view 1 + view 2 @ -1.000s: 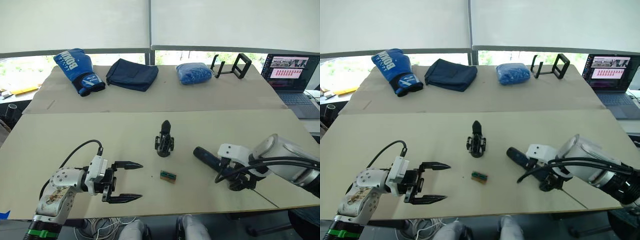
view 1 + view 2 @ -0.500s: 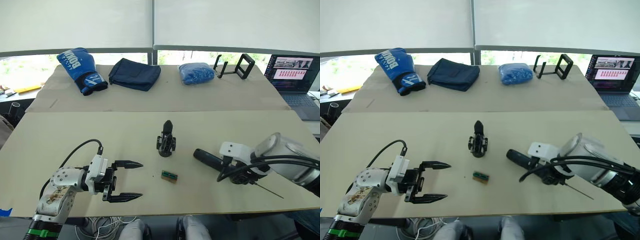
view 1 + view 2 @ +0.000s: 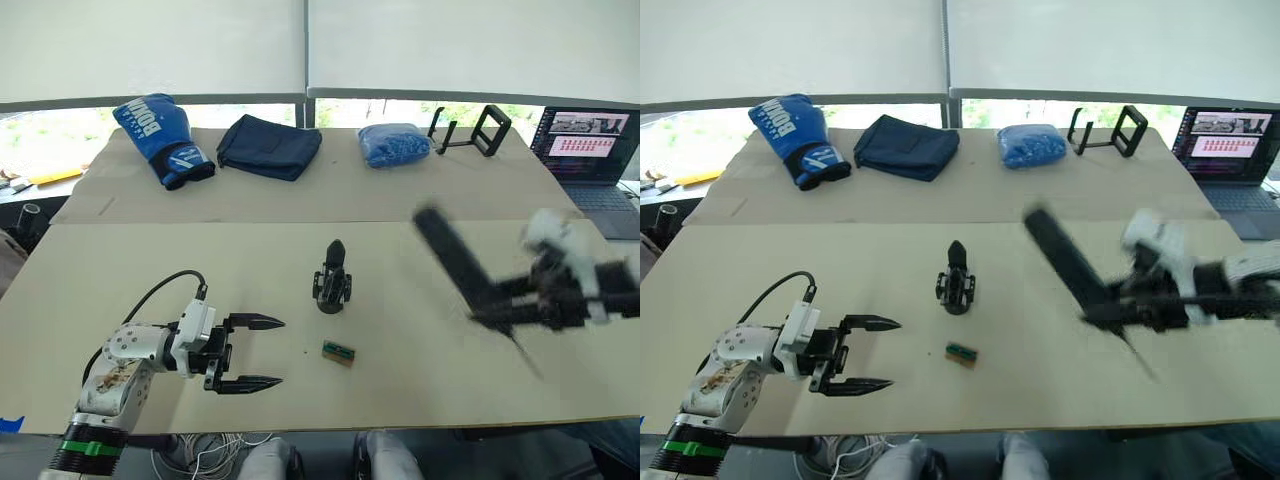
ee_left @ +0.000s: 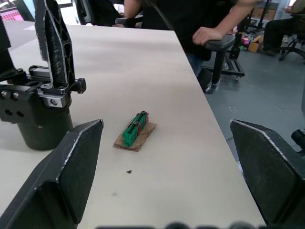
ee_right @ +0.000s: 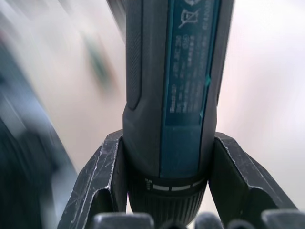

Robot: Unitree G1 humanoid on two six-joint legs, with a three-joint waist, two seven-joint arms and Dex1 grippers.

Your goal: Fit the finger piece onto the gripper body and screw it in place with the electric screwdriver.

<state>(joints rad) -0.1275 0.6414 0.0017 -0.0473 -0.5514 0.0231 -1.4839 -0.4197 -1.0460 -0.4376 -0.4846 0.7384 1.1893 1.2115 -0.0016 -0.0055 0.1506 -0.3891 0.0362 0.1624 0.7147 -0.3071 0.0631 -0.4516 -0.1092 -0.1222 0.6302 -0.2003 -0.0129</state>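
The gripper body (image 3: 331, 280) stands upright mid-table, a black pointed finger rising from its drum base; the left wrist view has it close by (image 4: 43, 95). The finger piece is on the gripper body. The electric screwdriver (image 3: 458, 262) hangs blurred above the table's right side, tilted, its thin bit pointing down toward the table. My right gripper (image 5: 167, 162) is shut on its lower barrel, one finger on each side. Near the front left edge my left gripper (image 3: 282, 351) stands open and empty, pointing toward the gripper body from a hand's width away.
A small green-and-brown block (image 3: 337, 352) lies just in front of the gripper body. On the far table lie a blue boxing glove (image 3: 160, 140), a dark cloth (image 3: 268, 148), a blue bag (image 3: 390, 145), a black stand (image 3: 470, 130) and a laptop (image 3: 590, 150). A person (image 4: 209, 28) sits beyond the table edge.
My right gripper has lifted the electric screwdriver off the table, up and to the right, moving fast. The left gripper and the gripper body stay where they were.
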